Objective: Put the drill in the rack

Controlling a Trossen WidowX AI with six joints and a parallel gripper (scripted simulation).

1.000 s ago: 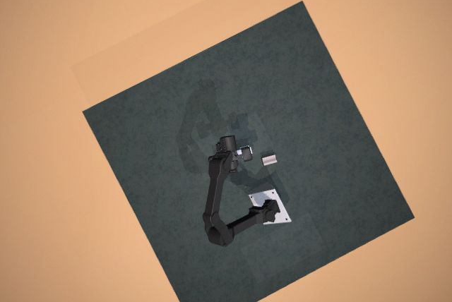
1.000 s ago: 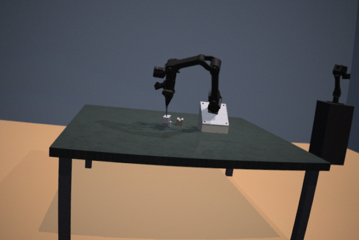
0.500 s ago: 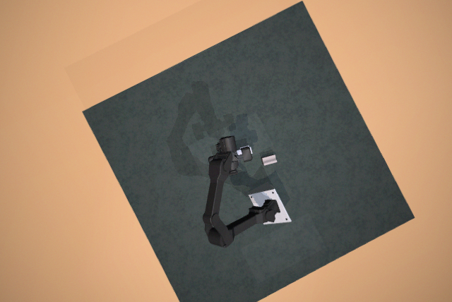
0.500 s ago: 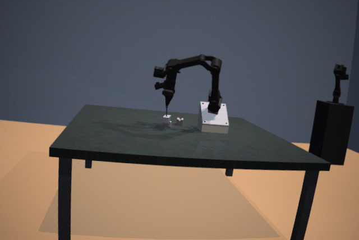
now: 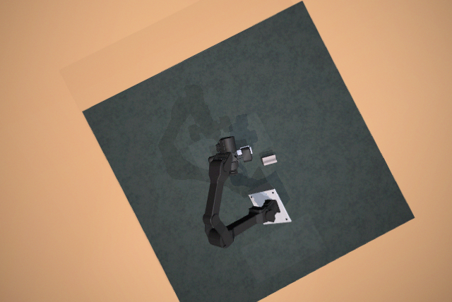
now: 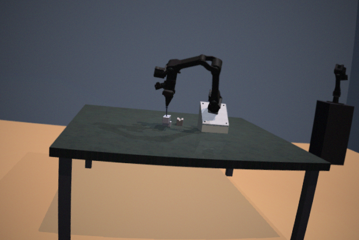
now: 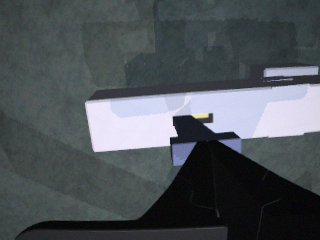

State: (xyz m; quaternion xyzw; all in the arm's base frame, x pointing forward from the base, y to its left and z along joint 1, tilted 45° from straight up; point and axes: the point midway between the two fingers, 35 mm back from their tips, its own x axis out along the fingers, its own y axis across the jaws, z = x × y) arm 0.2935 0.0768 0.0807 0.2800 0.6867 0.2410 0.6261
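Observation:
A white block stands on the table. In the wrist view a yellow strip, apparently the key, shows in a dark slot in its top. My gripper is shut and empty, pointing down, its tips at the slot's left end and covering part of it. Whether they touch the strip I cannot tell. A blue-grey piece shows behind the fingers beside the block. I cannot make out the drill for certain. The rack, a small block with a V-shaped notch, stands apart from the white block.
A small pale piece is close beside the white block. The arm's base stands on a white box on the dark green table. Another dark arm stands on a black pedestal beyond the table's right side.

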